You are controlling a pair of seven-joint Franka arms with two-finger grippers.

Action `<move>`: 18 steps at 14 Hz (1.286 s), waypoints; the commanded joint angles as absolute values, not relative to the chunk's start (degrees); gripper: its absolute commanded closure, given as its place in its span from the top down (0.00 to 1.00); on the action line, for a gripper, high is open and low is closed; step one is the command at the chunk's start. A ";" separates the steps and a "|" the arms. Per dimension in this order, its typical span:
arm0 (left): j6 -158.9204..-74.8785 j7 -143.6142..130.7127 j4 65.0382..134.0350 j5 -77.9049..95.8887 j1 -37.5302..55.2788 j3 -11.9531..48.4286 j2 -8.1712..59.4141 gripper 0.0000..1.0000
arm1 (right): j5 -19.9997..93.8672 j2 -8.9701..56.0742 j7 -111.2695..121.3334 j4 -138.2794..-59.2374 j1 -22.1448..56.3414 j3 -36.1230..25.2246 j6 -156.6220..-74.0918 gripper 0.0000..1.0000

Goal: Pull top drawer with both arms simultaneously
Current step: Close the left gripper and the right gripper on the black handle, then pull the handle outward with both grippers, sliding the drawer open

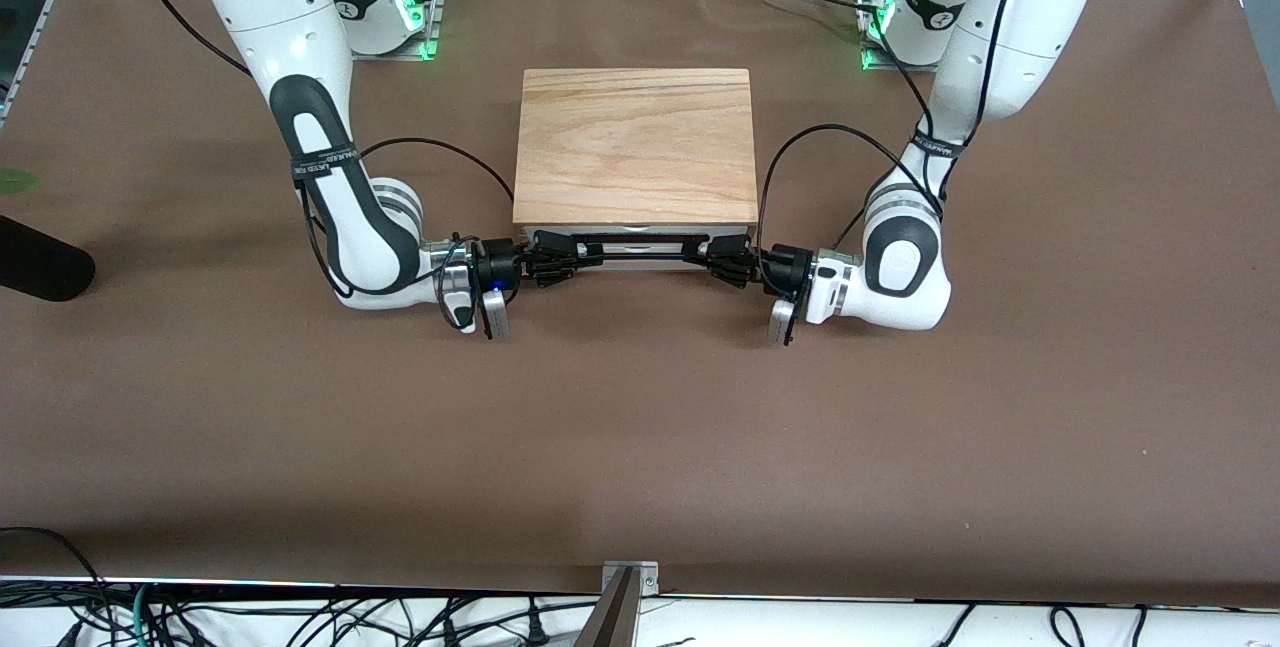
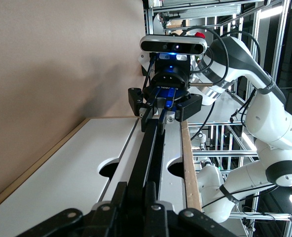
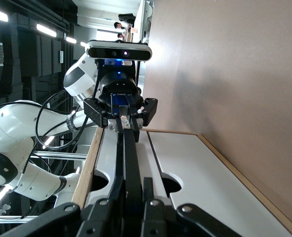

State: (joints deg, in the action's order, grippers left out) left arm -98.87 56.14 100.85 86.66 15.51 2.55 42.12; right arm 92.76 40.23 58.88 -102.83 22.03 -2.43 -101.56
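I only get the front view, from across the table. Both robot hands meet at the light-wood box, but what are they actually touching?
Observer: The wrist views show a wide black wire loop handle. The left gripper and right gripper each have their fingers shut on one end of it.
Operator: What does it run along?
Observer: The shallow white-fronted top drawer, just under the top of the light-wood box.
Operator: Only one drawer?
Observer: No, a second white drawer front sits below it. Each front has a half-round notch.
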 commanded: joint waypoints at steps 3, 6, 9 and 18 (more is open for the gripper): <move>-99.32 59.41 102.66 88.33 15.56 2.55 40.96 0.01 | 92.90 39.81 58.71 -102.83 21.18 -2.46 -99.93 0.00; -99.67 58.89 101.61 88.50 15.38 2.55 41.48 0.01 | 93.08 39.90 57.92 -101.34 20.83 -2.55 -100.02 0.00; -99.76 57.31 97.40 88.51 15.12 2.37 43.67 0.02 | 92.99 41.65 56.61 -97.92 20.48 -2.64 -100.02 0.00; -99.84 45.19 80.53 87.54 15.12 0.62 52.55 0.02 | 92.81 50.44 46.68 -82.29 18.98 -2.72 -100.63 0.00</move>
State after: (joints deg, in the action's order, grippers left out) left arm -99.85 50.10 87.23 86.74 15.14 1.36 48.99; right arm 92.59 47.79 52.39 -89.08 20.21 -2.94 -101.36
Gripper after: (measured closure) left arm 0.819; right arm 0.806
